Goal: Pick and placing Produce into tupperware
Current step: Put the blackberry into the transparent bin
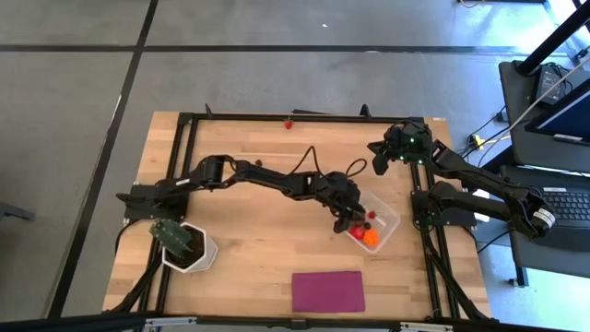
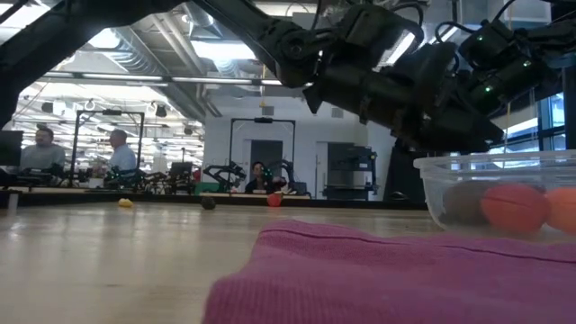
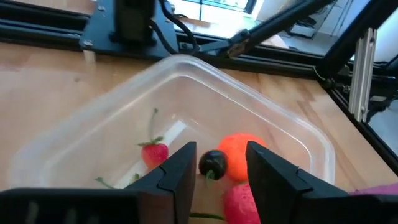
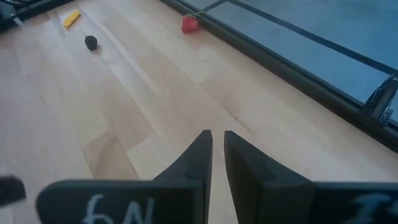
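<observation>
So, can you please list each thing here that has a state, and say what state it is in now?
Left gripper: over the tub, fingers apart, dark berry between them.
Right gripper: above bare table, shut, empty.
Tub: upright, no lid on it, partly filled.
Orange ball: inside the tub.
Strawberry: inside the tub.
Red piece: loose on the table by the frame.
Black piece: loose on the table.

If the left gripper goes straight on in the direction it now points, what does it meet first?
Probably the dark berry between the left gripper fingers, then the orange ball in the tupperware just beyond; depth is unclear.
</observation>
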`<action>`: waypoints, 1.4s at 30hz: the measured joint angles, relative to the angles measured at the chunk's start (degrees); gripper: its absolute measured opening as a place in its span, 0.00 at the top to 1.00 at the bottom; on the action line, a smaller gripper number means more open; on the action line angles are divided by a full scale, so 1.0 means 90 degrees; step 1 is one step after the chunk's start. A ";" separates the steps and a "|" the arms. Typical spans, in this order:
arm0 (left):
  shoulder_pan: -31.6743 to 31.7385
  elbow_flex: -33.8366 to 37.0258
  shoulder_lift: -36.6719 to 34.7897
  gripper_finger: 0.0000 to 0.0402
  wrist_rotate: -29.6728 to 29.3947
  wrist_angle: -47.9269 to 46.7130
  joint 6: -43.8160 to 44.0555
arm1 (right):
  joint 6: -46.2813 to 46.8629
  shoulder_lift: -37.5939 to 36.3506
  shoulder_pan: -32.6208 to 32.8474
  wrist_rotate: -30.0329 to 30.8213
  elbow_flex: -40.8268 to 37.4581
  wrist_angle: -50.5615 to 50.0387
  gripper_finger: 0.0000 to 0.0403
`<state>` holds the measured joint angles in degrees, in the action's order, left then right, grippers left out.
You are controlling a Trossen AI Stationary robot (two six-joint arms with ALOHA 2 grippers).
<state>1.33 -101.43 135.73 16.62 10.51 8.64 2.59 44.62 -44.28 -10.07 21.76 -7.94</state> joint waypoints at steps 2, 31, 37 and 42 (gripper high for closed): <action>0.0094 0.0002 -0.0173 0.68 0.0000 -0.0133 -0.0002 | 0.0000 0.0000 -0.0002 0.0000 0.0000 -0.0041 0.89; 0.2031 0.0002 -0.3753 0.58 -0.2082 -0.9324 -0.2358 | 0.0015 0.0000 0.0000 0.0002 0.0000 -0.0146 0.89; 0.2133 0.0314 -0.3750 0.39 -0.2076 -0.9409 -0.2561 | 0.0006 0.0000 0.0000 0.0002 0.0000 0.0000 0.89; 0.2142 0.0359 -0.3750 0.30 -0.2101 -0.9236 -0.2413 | 0.0010 -0.0002 -0.0001 0.0000 0.0000 0.0213 0.89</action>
<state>20.60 -98.19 101.97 -2.28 -72.61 -13.08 2.67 44.60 -44.28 -10.06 21.76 -6.02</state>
